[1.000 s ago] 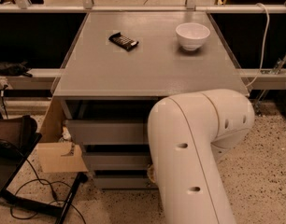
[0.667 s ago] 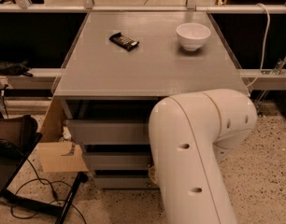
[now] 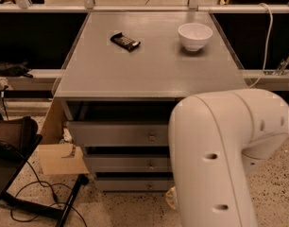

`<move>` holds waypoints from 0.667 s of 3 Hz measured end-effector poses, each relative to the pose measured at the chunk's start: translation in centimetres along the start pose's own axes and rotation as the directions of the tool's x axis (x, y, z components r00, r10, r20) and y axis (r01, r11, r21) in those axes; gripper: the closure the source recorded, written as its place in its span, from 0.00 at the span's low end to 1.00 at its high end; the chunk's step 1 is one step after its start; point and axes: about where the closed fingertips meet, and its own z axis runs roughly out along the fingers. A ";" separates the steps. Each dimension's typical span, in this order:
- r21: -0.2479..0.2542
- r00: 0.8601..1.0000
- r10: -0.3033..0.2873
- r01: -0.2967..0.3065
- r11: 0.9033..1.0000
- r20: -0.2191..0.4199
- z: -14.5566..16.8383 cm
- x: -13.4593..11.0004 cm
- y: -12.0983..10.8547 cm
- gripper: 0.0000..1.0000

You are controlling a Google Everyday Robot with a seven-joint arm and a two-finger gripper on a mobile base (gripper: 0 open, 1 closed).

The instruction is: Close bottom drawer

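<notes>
Heads up, the arm eats the whole lower right of your view. It's moving to the right in front of the cabinet, which makes sense if it's lining up to push. The pincer is barely visible. My guess is the rest is tucked behind that white shell, low down by the drawers, so you can't tell whether the fingers are apart or together.

The bottom drawer sits lowest in the stack, just above the floor. Its small knob is just left of the arm's edge, and its right end is hidden behind the arm. There's a dark gap above its front, so I'd say it's not pushed home yet. A flat shove on the front should do it, no grab needed.

Above it are the middle drawer and the top drawer, each with its own knob, so don't mix them up. A box leans against the cabinet's left side, out of the way.

Further back, the tabletop carries a dark bar and a white bowl, well apart. Shove gently so they don't rattle.
</notes>
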 end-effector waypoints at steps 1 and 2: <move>-0.034 0.999 0.040 -0.041 0.999 -0.034 -6.5 1.6 4.7 1.00; 0.049 0.989 0.117 -0.113 0.992 -0.089 -13.8 4.0 8.4 1.00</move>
